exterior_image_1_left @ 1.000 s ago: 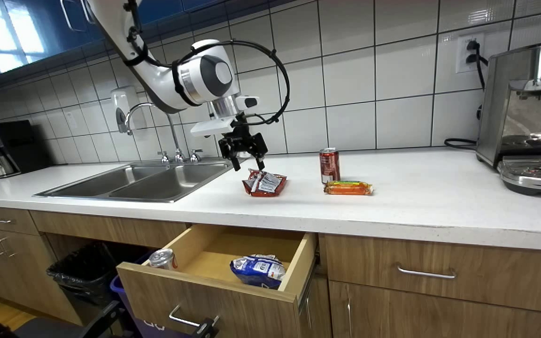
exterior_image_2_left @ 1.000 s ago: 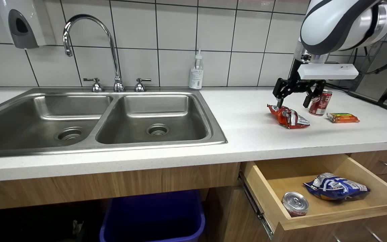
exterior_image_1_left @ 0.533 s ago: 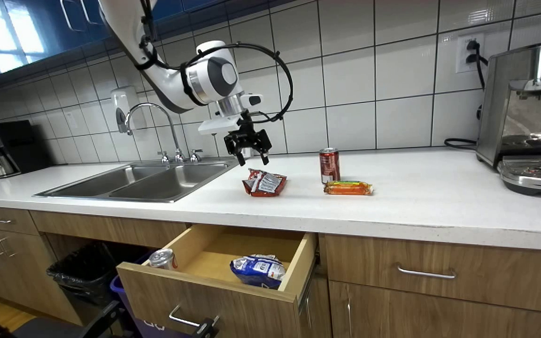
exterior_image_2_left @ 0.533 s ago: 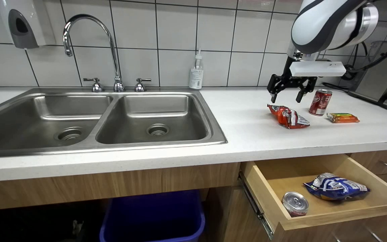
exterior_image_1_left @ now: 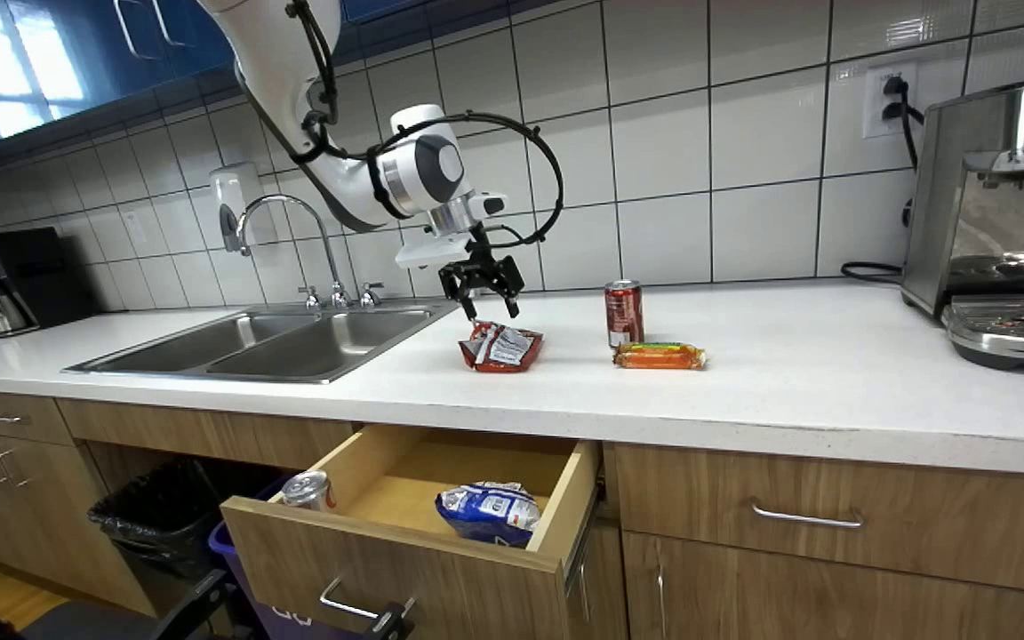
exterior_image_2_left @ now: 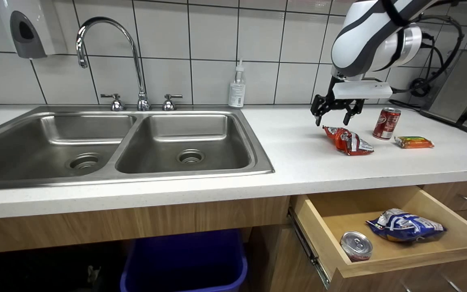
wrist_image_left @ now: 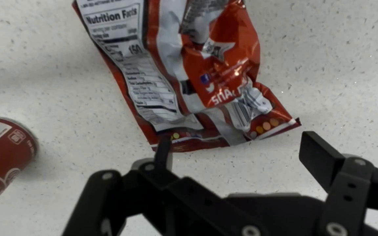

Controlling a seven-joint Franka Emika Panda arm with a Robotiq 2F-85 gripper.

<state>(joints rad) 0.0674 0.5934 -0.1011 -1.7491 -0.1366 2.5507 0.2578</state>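
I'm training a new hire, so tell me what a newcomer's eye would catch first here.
Probably the white robot arm, its black gripper open above the counter, close to a red snack bag. Next, likely, the pulled-out drawer below the counter, holding a blue bag and a can.

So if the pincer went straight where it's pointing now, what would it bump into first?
Probably the red snack bag: the open pincer points down towards one end of it. Depth is hard to judge, though, so it might just miss the edge and meet the white countertop instead.
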